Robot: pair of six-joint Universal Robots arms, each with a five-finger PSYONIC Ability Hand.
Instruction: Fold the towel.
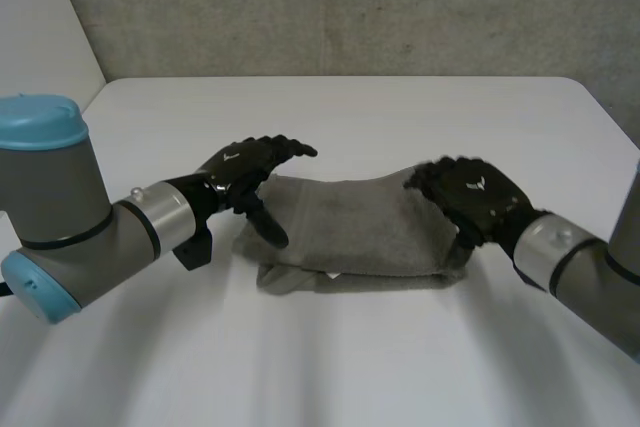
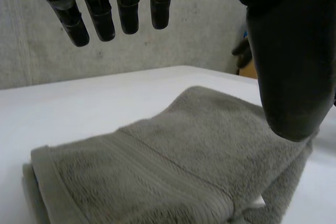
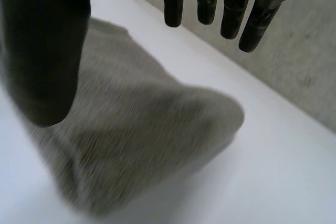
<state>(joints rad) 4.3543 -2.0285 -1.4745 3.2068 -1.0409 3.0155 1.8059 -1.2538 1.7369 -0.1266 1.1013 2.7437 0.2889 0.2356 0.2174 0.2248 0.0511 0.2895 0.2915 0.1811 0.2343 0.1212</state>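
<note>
The towel (image 1: 355, 232) lies folded into a thick grey band in the middle of the tabletop (image 1: 350, 112), with a hand over each short end. The left hand (image 1: 240, 172) hovers at the far-left corner. In its own wrist view its fingers (image 2: 100, 14) are straight and spread above the cloth, thumb set apart, holding nothing. The right hand (image 1: 475, 197) sits over the far-right corner, its fingers (image 3: 231, 9) likewise extended and clear of the cloth, with nothing pinched.

If another fold is wanted (the band looks long enough for one), it probably pays for each hand to come down squarely on its own end and catch every layer between thumb and fingers, not just the top one. One end should then be carried over the other at an even height so the edges meet without skewing. The far-right corner looks slightly humped, so flattening it first would likely give a neater result.

In the head view the right hand covers the towel's right end, so I cannot tell whether palm and cloth touch there. How many layers the band has is also hard to make out, as is how its underside lies.
</note>
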